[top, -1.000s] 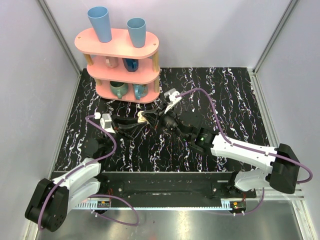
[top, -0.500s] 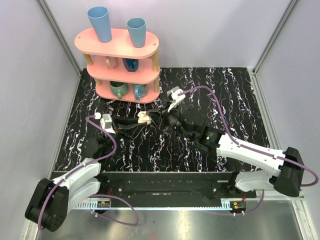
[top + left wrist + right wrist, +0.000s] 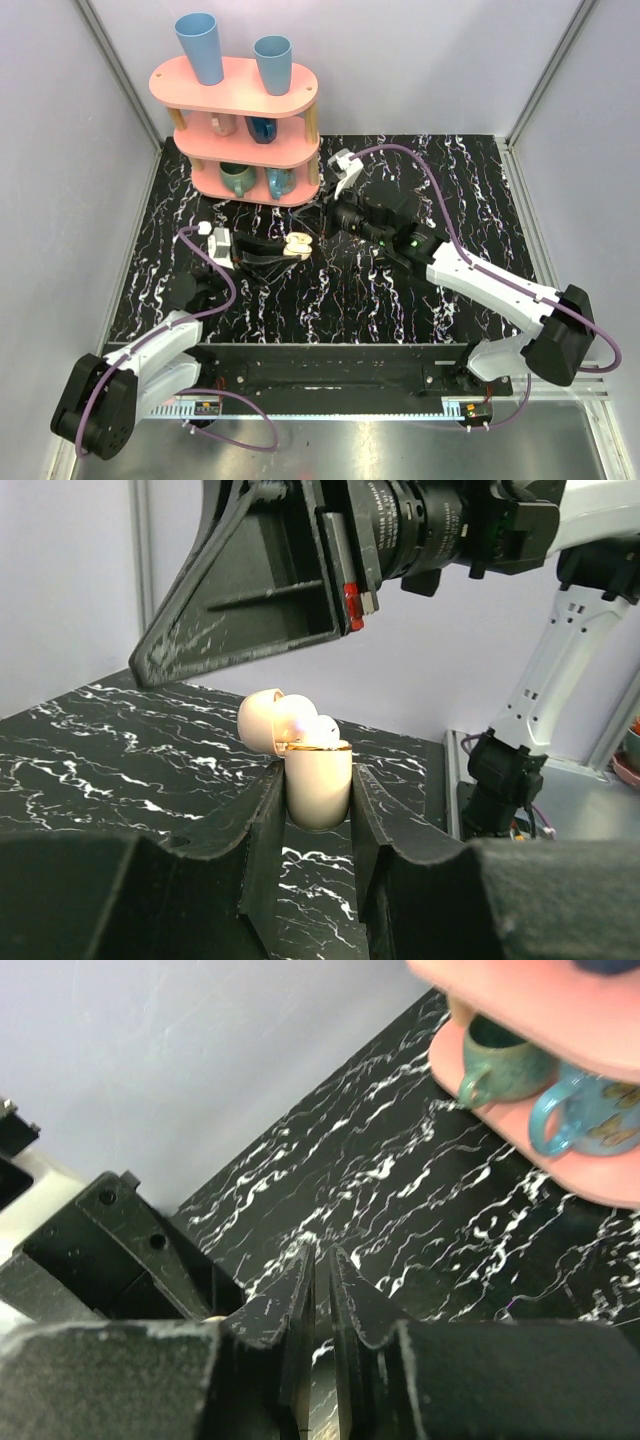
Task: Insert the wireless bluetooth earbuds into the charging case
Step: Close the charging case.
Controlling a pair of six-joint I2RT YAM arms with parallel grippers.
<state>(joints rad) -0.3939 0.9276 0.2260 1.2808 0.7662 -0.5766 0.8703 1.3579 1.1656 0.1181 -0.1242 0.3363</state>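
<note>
Marbled table (image 3: 480, 170): left gripper (image 3: 287, 249) clamps charging case (image 3: 318, 780), closed right gripper (image 3: 320, 1265) hanging overhead.

A black table top (image 3: 400, 300) veined with white marbling lies between plain, pale lavender-grey walls (image 3: 430, 60), with slim metal posts (image 3: 122, 75) running up the back corners. At the far left of the table stands a pink three-tier shelf (image 3: 245, 145). Two tall blue cups (image 3: 200, 48) stand on its top tier, and mugs (image 3: 238, 178) sit on the lower tiers. A brushed-metal strip (image 3: 350, 445) edges the near side. The light is soft and even.
</note>
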